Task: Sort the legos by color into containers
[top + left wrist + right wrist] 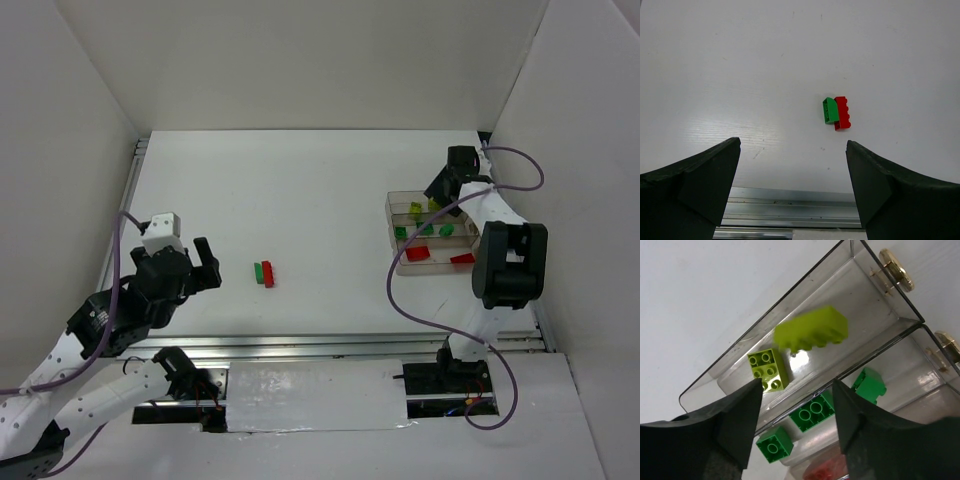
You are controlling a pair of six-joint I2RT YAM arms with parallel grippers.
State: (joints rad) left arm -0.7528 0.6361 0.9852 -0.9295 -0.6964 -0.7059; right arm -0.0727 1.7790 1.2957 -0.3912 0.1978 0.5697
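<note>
the blurred yellow-green brick (812, 330) hangs just beyond the right claw (797, 390), over the outermost tray (875, 295). the blur suggests it is dropping free. the right claw stands apart with nothing between its fingers. a second yellow-green brick (768, 370) lies on that tray's floor, just past the claw's left finger. under the claw, the middle tray (910, 367) holds three dark green bricks (812, 412). something red (820, 472) shows in the tray closest to the wrist, too cut off to count.

the risk here is a bounce. if the brick strikes the lying brick or the tray floor at a tilt, it could hop the low wall in among the greens, or over the rim.

ahead of the left claw (792, 145), a little to its right, a green brick (830, 110) and a red brick (842, 112) lie touching side by side on the tabletop (715, 75). the left claw is wide apart and empty. the danger there is a grasp that closes over both. pressed together, they would likely lift as a pair, and one colour would land in the wrong tray. a finger set down between them could also knock one away.
</note>
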